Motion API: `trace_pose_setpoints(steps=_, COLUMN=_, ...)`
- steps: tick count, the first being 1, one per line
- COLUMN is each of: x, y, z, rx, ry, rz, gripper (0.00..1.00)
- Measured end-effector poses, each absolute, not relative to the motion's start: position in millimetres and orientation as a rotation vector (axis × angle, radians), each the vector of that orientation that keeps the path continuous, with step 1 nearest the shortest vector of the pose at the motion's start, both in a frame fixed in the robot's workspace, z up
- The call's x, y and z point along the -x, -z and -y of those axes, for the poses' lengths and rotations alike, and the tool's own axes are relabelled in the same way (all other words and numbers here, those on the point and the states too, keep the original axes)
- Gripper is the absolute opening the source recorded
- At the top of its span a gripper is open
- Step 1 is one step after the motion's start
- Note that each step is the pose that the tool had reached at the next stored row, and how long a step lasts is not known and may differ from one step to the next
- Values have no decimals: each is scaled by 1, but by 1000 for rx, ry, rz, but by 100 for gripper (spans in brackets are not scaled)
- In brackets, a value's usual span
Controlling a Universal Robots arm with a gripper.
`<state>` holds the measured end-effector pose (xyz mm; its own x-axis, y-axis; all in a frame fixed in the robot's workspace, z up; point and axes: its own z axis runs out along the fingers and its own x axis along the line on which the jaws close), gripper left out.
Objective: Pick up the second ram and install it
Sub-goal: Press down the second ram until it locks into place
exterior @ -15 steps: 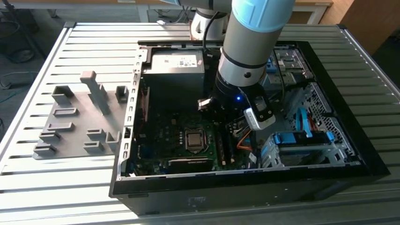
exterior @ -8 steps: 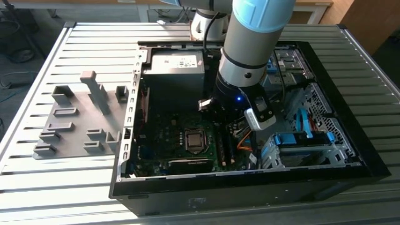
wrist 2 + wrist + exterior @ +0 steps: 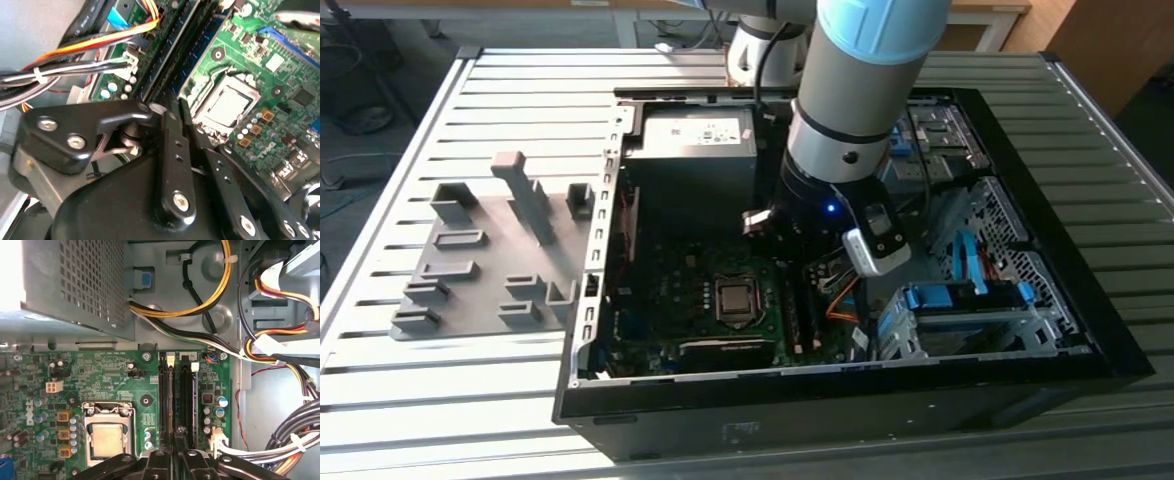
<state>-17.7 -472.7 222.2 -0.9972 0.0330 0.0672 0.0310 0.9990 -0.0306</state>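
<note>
One open computer case (image 3: 1067, 300), one motherboard (image 3: 110, 375), one processor socket (image 3: 107, 437), four memory slots (image 3: 186, 390), one grey holder block (image 3: 487, 290).

Single arm (image 3: 861, 90) comes in from the far side and points steeply down, grey forearm with a light-blue joint cap near the top edge of the exterior view. Wrist section is black with a small blue light lit; a white camera module (image 3: 878, 240) hangs off its side. Gripper (image 3: 172, 432) is low, black linkage bars spread at the base, fingers (image 3: 170, 125) drawn close together, nearly parallel.
</note>
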Motion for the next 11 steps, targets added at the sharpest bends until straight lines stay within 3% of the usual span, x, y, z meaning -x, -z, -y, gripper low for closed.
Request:
trace_pose_setpoints(steps=1, x=18, y=-224, z=473, rx=49, ry=-46, rz=3073, gripper=19)
trace_pose_setpoints(steps=11, x=18, y=-247, z=473, rx=48, ry=-71, rz=3073, gripper=19)
